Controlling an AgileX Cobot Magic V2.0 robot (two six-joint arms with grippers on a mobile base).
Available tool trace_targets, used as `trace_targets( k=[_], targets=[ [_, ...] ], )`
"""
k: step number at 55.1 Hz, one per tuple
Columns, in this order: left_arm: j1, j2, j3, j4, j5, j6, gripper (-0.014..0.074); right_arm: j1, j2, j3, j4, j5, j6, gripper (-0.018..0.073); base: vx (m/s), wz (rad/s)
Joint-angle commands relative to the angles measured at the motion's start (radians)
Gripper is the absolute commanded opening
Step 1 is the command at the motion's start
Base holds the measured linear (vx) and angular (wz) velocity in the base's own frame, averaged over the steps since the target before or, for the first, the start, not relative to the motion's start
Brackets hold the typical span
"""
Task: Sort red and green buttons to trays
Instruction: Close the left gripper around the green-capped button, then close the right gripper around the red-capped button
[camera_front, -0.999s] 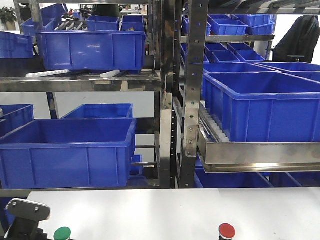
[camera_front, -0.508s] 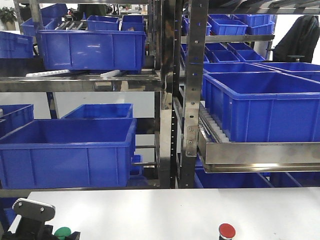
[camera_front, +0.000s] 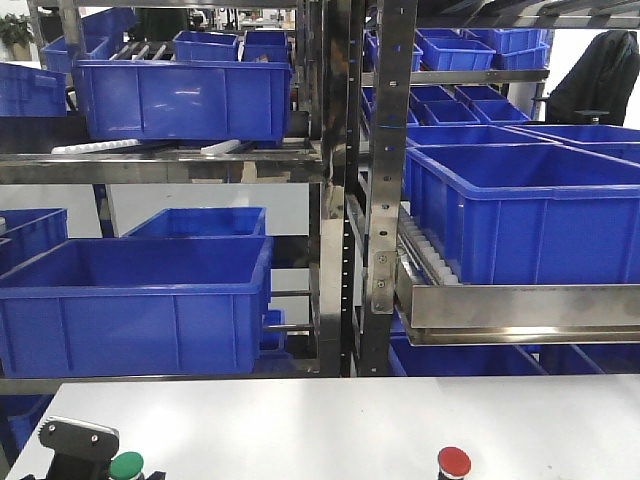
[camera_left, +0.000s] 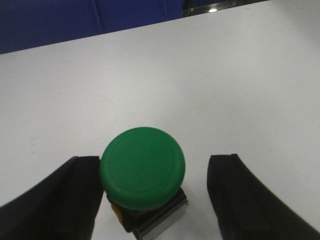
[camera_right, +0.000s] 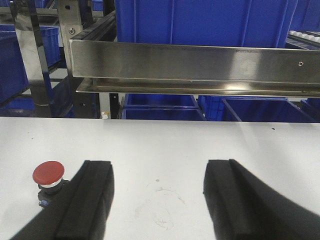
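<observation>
The green button (camera_left: 142, 167) stands on the white table (camera_left: 210, 75) between the fingers of my left gripper (camera_left: 155, 170). The gripper is open: the left finger lies right against the cap and the right finger (camera_left: 235, 190) stands apart from it. In the front view the green button (camera_front: 126, 465) shows at the bottom left beside my left gripper's body (camera_front: 78, 440), and the red button (camera_front: 453, 461) at the bottom right. My right gripper (camera_right: 157, 172) is open and empty, low over the table. The red button (camera_right: 48, 172) stands just outside its left finger. Both trays are out of view.
Steel racks (camera_front: 385, 200) with deep blue crates (camera_front: 135, 300) stand right behind the table's far edge. A steel shelf rail (camera_right: 195, 62) hangs low ahead of my right gripper.
My left gripper has moved a little right and lower around the green button. The red button has not moved.
</observation>
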Motion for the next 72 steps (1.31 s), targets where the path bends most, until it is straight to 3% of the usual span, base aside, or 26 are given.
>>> trace_targets(
  k=[1,22,33,44,59,72],
  targets=[
    [-0.006,-0.016,-0.025,-0.006,-0.115,-0.002,0.0572,-0.006,0.002,-0.034,-0.003,-0.077,-0.005,0.0470,0.00,0.00],
    [-0.006,0.043,-0.025,-0.006,-0.210,-0.004,0.0570,-0.006,0.002,-0.034,-0.003,-0.073,-0.005,0.0470,0.00,0.00],
    [-0.006,0.075,-0.025,-0.006,-0.281,-0.057,0.0570,-0.006,0.002,-0.034,-0.003,-0.056,-0.005,0.0470,0.00,0.00],
    [-0.006,0.103,-0.025,-0.007,-0.309,-0.057,0.0555,-0.006,0.002,-0.034,-0.003,-0.053,-0.005,0.0470,0.00,0.00],
    [-0.006,0.112,-0.025,-0.086,-0.361,-0.081,0.0420,-0.006,0.002,-0.034,-0.003,-0.052,-0.005,0.0470,0.00,0.00],
    [-0.006,0.112,-0.024,-0.080,-0.355,-0.107,0.0234,-0.006,0.002,-0.034,-0.003,-0.052,-0.005,0.0469,0.00,0.00]
  ],
)
